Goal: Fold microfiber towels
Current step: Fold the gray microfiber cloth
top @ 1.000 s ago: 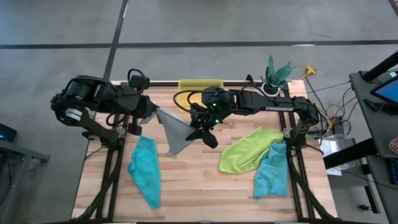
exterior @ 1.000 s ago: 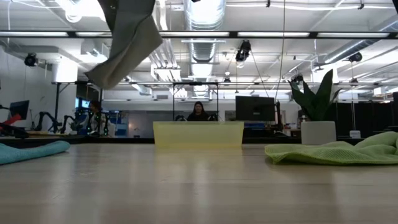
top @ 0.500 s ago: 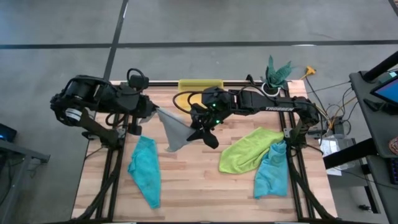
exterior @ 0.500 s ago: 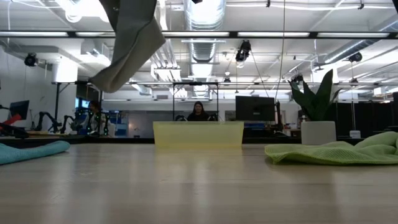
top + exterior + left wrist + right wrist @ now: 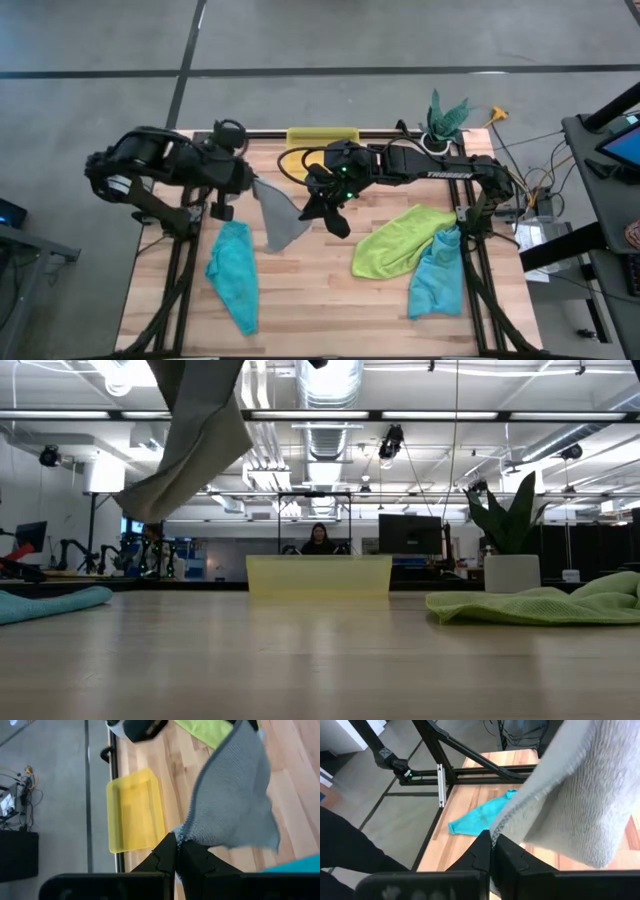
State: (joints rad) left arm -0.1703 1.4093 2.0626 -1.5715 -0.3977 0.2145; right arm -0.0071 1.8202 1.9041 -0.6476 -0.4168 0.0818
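We had both hands clamped on the grey towel (image 5: 281, 217): our left hand (image 5: 252, 184) pinching one corner, our right hand (image 5: 312, 210) another, so it hung clear above the table (image 5: 330, 300) to spread for folding. Its top edge ran left to right, the loose point drooping toward the near side.

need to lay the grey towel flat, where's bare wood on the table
Widest bare patch: the table's front middle, between the left teal towel and the lime green towel. Crowded at the back, where both pincers, left and right, hold the grey towel aloft before the yellow bin.
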